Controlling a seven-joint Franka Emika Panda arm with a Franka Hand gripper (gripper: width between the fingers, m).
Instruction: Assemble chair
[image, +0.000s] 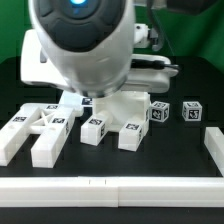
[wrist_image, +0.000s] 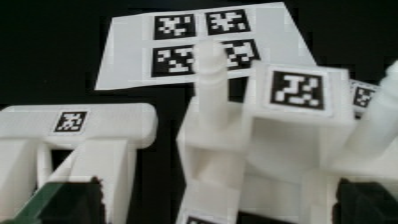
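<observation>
The chair (image: 93, 130) looked far from finished: as far as I could see, it lay as separate white parts on the black tabletop (image: 190, 150), between the rail (image: 110, 187) in front and the arm (image: 80, 40) behind. Two long blocks (image: 48, 140) lay joined by crossbars at the exterior view's left. Two short blocks (image: 130, 136) stood in the middle, just in front of the plate (image: 140, 98), and I could not tell if they were joined to it or only beside it. Two cubes (image: 159, 111) sat at the exterior view's right, one right beside the plate and the other farther off, clearly not yet used. The arm hung low over the plate and hid only its top edge. In the wrist view the marker board (wrist_image: 196, 45) lay beyond the parts, and a tagged part stood upright close to the camera. Of the fingers (wrist_image: 68, 203) I saw only two dark tips low down, wide apart, and I could not tell whether they held anything. In my judgement some of the joining was left to do: the cubes and perhaps the short blocks too.
</observation>
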